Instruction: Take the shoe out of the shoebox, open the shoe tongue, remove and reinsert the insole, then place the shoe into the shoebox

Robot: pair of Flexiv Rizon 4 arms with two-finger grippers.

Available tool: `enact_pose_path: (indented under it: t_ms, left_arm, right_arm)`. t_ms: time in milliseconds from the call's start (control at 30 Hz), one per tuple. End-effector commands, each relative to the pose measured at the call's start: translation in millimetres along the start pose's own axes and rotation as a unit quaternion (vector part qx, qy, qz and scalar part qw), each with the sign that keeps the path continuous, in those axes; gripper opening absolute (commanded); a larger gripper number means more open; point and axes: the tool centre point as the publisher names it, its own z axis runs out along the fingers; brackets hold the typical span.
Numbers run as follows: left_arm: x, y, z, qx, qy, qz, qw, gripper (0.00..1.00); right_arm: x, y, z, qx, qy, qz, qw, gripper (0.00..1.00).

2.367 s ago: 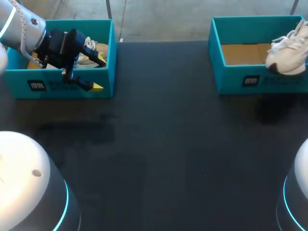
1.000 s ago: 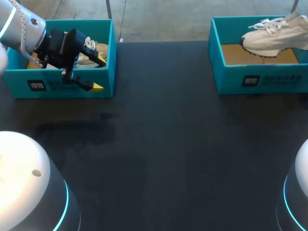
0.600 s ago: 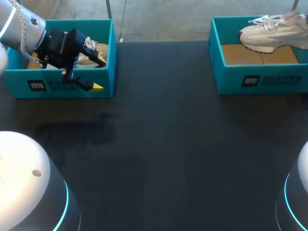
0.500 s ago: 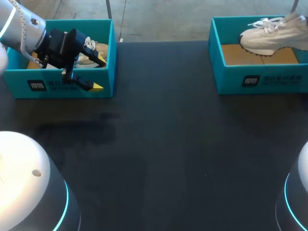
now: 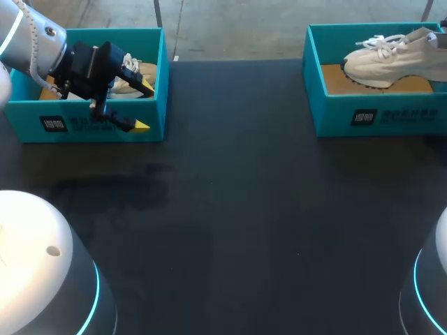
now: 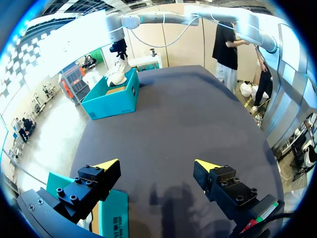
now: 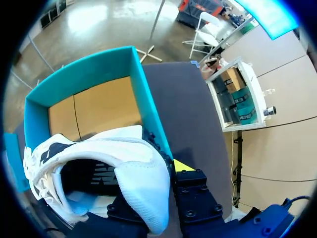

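**Shoe gripped above right shoebox, left fingers empty**

Dark worktop (image 5: 230,209), teal shoebox at each far corner. Right fingers (image 7: 182,165) clamp the heel of the white shoe (image 5: 387,59), which is above the right shoebox (image 5: 349,115), toe toward the middle. Left fingers (image 6: 106,163) are spread wide over the front wall of the left shoebox (image 5: 84,129), holding nothing. A second shoe (image 5: 136,73) lies inside.

A wide black table (image 5: 244,209) with a matte top carries soft shadows toward its left side.
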Motion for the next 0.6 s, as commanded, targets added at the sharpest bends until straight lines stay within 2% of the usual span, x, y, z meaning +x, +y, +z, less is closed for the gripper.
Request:
enact_pose_path:
  t_ms: [33,367,600]
  left_arm:
    - [0.5,0,0,-0.001,0.0,0.0,1.0,1.0]
    - [0.5,0,0,-0.001,0.0,0.0,1.0,1.0]
    - [0.5,0,0,-0.001,0.0,0.0,1.0,1.0]
  right_arm:
    - [4.6,7.0,5,0.003,0.004,-0.003,1.0,0.0]
    - [14.5,19.1,17,-0.006,0.002,-0.017,1.0,0.0]
    - [17.8,19.9,28,-0.014,0.003,-0.034,0.999,0.0]
